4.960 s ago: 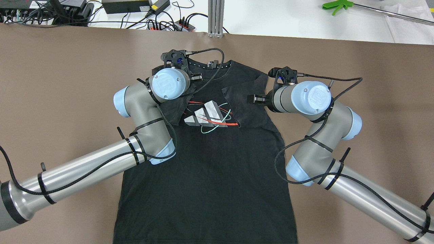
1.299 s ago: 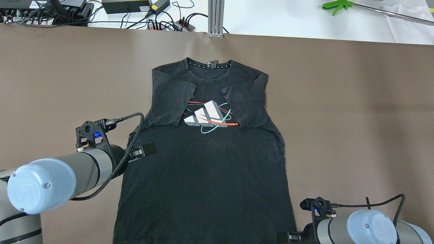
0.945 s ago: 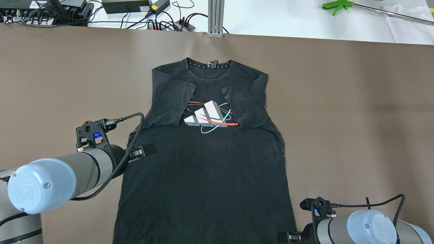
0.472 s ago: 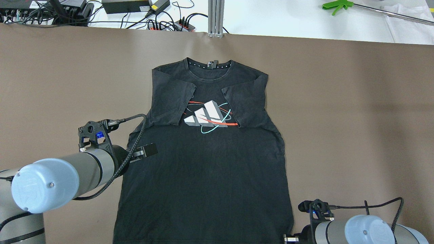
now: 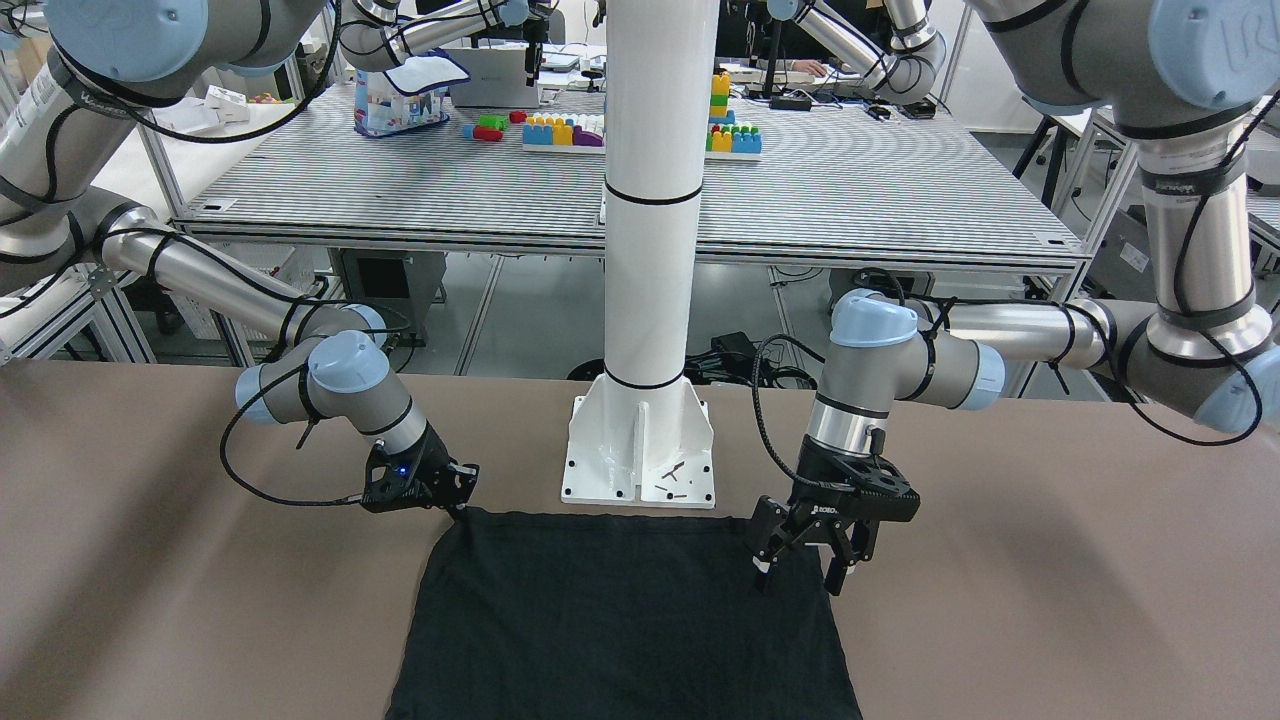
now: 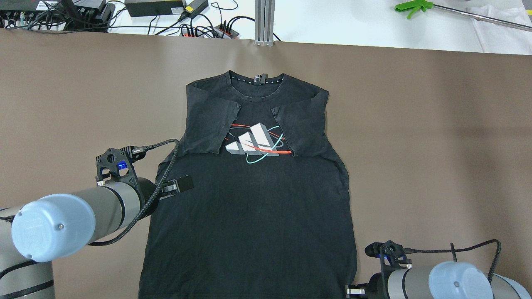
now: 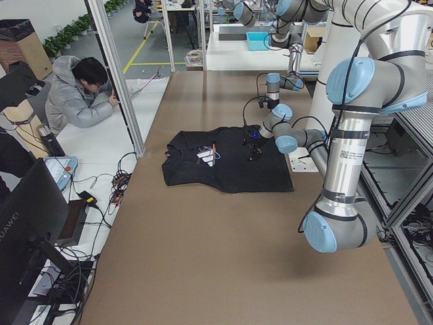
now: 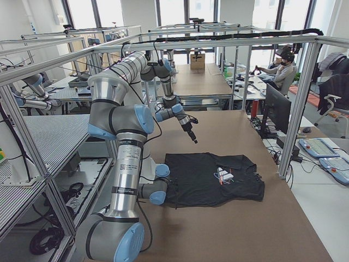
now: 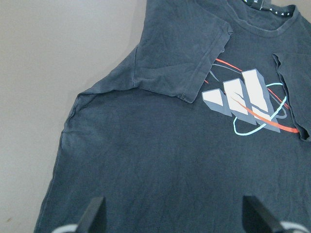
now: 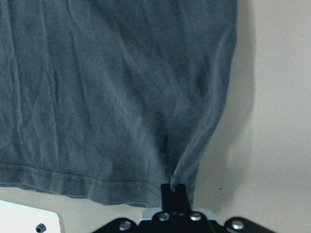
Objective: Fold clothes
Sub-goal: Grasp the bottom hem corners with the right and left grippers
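Observation:
The clothes are a black T-shirt with a grey, red and teal chest print, lying flat on the brown table with both sleeves folded inward. My left gripper hovers open over the shirt's left side at mid-height. Its fingers stand wide apart in the left wrist view, with nothing between them, and in the front-facing view the left gripper is also open. My right gripper is shut on the shirt's near right hem corner, where the fabric puckers. In the front-facing view the right gripper sits at that corner.
The white pillar base stands just behind the shirt's near hem. Cables and power strips and a green tool lie beyond the table's far edge. Bare brown table flanks the shirt. A person sits past the far edge.
Both arms have come back from the shoulders to the near side. In the last half second the right gripper closed on the hem corner, drawing it slightly inward. The left gripper barely moved.

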